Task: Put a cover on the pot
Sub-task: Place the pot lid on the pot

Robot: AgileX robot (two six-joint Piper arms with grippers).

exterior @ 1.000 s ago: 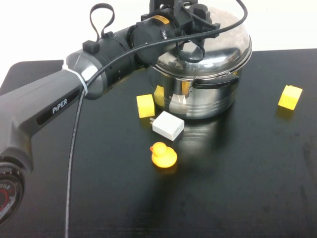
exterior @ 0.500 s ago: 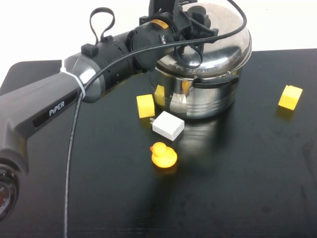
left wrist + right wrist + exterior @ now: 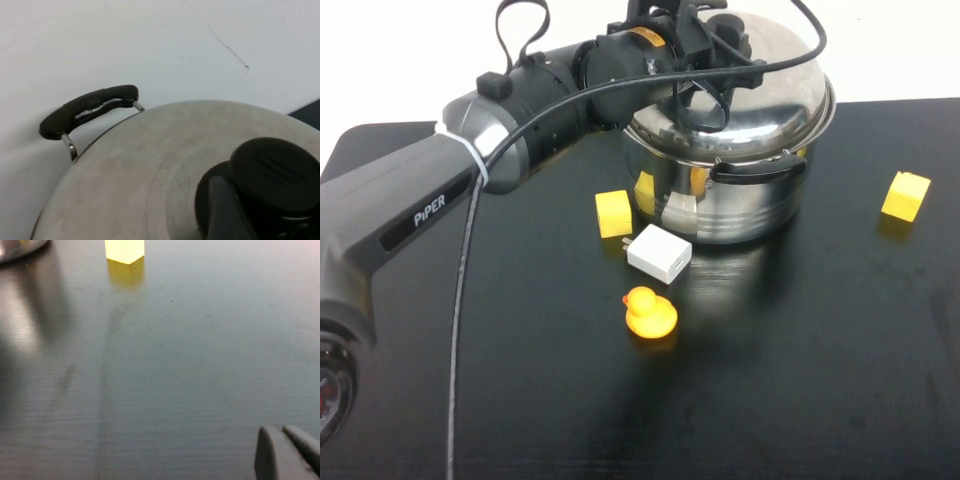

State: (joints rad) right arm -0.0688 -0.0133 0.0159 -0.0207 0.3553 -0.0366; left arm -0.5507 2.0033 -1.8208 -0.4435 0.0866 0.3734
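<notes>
The steel pot (image 3: 720,205) stands at the back middle of the black table (image 3: 800,380), one black handle (image 3: 760,168) facing front. The domed steel lid (image 3: 785,85) lies on top of it. My left gripper (image 3: 708,38) reaches over the lid from the left and is shut on its black knob (image 3: 272,175); one finger (image 3: 220,215) lies against the knob. The lid's dome (image 3: 150,165) and the pot's far handle (image 3: 90,107) show in the left wrist view. My right gripper (image 3: 287,452) is shut and empty, low over bare table, out of the high view.
A yellow block (image 3: 613,213), a white charger (image 3: 659,253) and a yellow rubber duck (image 3: 649,313) lie in front of the pot on its left. Another yellow block (image 3: 906,194) sits at the right and shows in the right wrist view (image 3: 125,250). A white wall stands behind the table.
My left arm has shifted the pot and its lid slightly right and to the front; the lid's rim now reaches a little further right. The small objects have not moved.
</notes>
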